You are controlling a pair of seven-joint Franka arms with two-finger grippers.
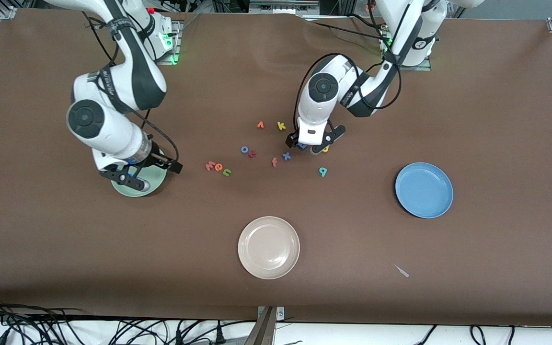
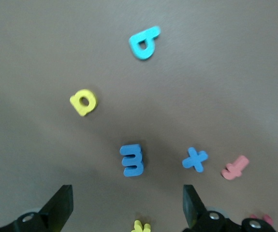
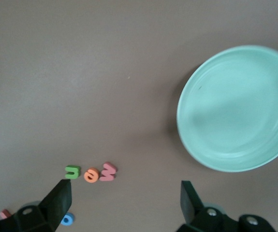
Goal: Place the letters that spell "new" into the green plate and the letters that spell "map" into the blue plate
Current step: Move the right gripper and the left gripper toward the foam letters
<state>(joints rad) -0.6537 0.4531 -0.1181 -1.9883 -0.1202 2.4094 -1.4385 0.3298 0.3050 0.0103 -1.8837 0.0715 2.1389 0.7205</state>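
Front view: my left gripper point(image 1: 315, 144) hangs low over the middle cluster of letters, jaws spread wide and empty, the blue "m" point(image 1: 302, 145) and yellow "a" point(image 1: 325, 149) peeking out beside it. The teal "p" point(image 1: 323, 171) lies just nearer the camera than that gripper, and the blue plate point(image 1: 424, 189) sits well apart from it, toward the left arm's end of the table point(image 1: 496, 120). My right gripper point(image 1: 139, 172) is over the green plate point(image 1: 137, 190), jaws open and holding nothing. The pink "w" point(image 1: 210, 166), orange "e" point(image 1: 218, 167) and green "n" point(image 1: 227, 172) lie in a row on the table, between my two grippers. A cream plate point(image 1: 269, 247) rests nearest the camera.

Left wrist view: my open fingers point(image 2: 61, 205) frame the blue "m" point(image 2: 131, 160), with the yellow "a" point(image 2: 83, 102) and teal "p" point(image 2: 144, 42) farther out, and a blue "x" point(image 2: 195, 160) and a pink "f" point(image 2: 235, 167) close by.

Right wrist view: my fingers point(image 3: 59, 200) stand apart, the "n" point(image 3: 72, 171), "e" point(image 3: 91, 175) and "w" point(image 3: 108, 171) just ahead of one fingertip; the green plate point(image 3: 235, 108) lies ahead of the other one.
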